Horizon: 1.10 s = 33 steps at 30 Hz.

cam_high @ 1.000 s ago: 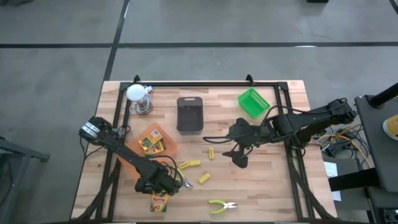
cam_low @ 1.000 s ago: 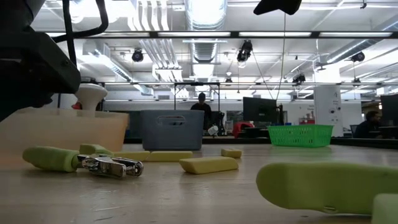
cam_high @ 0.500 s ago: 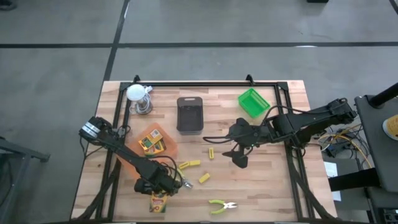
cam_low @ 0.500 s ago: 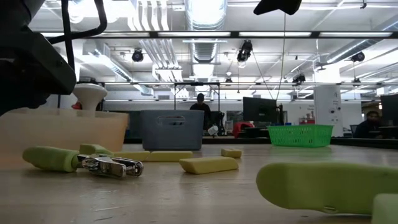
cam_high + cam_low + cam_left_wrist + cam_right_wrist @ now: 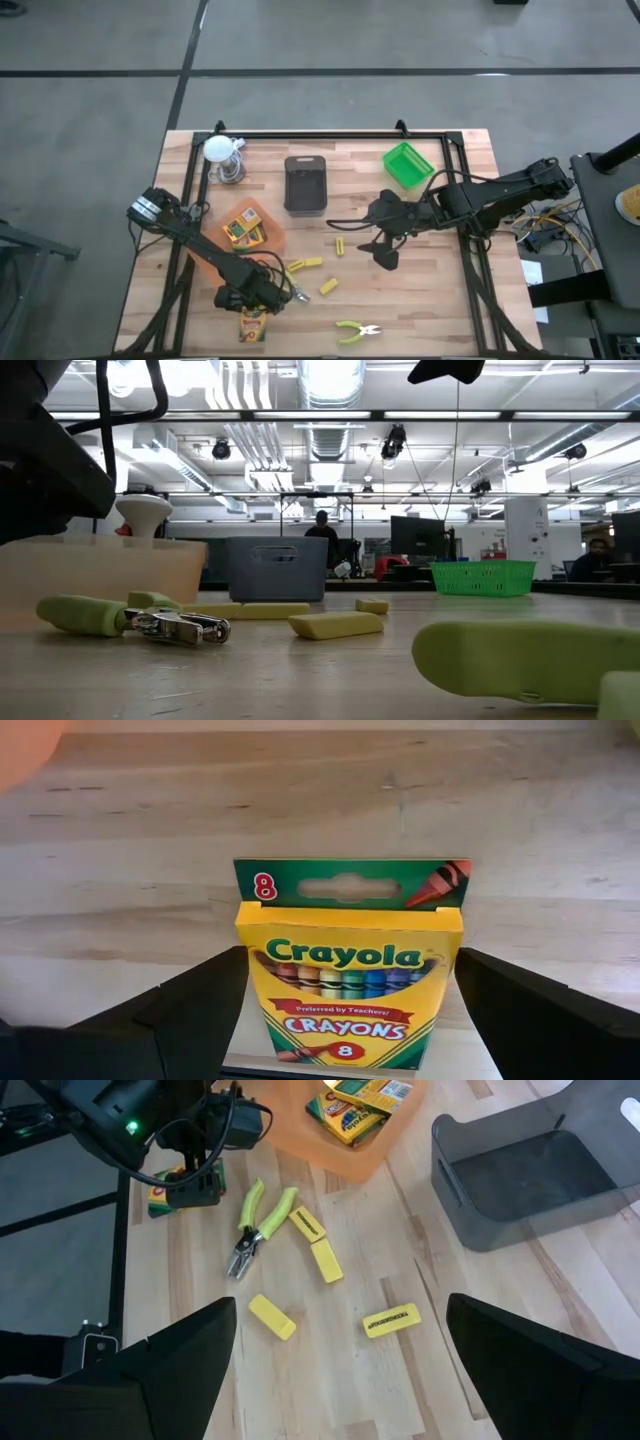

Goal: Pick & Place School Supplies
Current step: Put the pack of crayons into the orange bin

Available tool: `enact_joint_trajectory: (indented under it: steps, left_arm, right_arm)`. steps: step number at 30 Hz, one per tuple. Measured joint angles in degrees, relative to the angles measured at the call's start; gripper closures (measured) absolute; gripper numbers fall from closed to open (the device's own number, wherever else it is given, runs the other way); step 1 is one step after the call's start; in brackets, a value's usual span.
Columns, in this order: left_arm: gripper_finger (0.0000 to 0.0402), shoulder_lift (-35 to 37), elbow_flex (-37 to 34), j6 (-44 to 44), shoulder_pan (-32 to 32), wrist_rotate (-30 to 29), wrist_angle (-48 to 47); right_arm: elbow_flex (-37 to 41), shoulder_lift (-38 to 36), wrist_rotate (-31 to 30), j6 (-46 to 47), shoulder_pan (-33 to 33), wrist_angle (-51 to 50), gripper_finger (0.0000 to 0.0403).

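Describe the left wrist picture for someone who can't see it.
A yellow and green cardboard box of eight Crayola crayons lies flat on the pale wooden table, between the two open dark fingers of the robot's left hand. An orange blur shows in one corner.

Open-plan lab: ceiling ducts [image 5: 318, 380], monitors [image 5: 415, 536]

Pretty much the only thing that moved is the left arm: its hand [image 5: 250, 300] has crept a bit away from the near edge of the desk [image 5: 420, 320], drawing back from the crayon box [image 5: 254, 324] lying there, so a little more of the box shows from above. In the low view the dark bulk of that arm has shifted slightly left and down.
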State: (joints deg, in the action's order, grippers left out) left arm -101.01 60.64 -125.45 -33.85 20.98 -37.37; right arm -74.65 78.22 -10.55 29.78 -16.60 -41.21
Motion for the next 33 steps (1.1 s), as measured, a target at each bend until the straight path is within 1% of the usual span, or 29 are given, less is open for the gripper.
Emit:
enact_joint_trajectory:
  steps: [8,21,22,25,27,33]
  left_arm:
    - [0.0041,0.00,0.00,-0.49,-0.02,0.99,-0.25]
    - [0.0041,-0.01,0.00,-0.21,-0.07,0.92,0.29]
    - [0.0041,-0.02,0.00,-0.12,-0.07,0.42,0.25]
    - [0.0041,0.01,0.03,4.79,-0.07,-4.32,0.28]
    - [0.0041,0.14,0.11,7.06,0.00,-6.10,0.36]
    - [0.0041,0.17,0.10,6.91,0.04,-5.65,0.38]
  right_arm:
    - [-0.02,0.00,0.02,0.02,0.00,-0.02,0.0048]
    - [-0.01,0.00,0.01,0.02,0.01,-0.01,0.0048]
    - [0.00,0.00,0.00,0.00,0.00,0.00,0.0048]
    - [-0.01,0.00,0.02,0.02,0.02,-0.01,0.0048]
    - [-0.02,0.00,0.01,0.00,0.01,-0.02,0.0048]
    - [-0.02,0.00,0.00,0.02,0.01,0.00,0.0048]
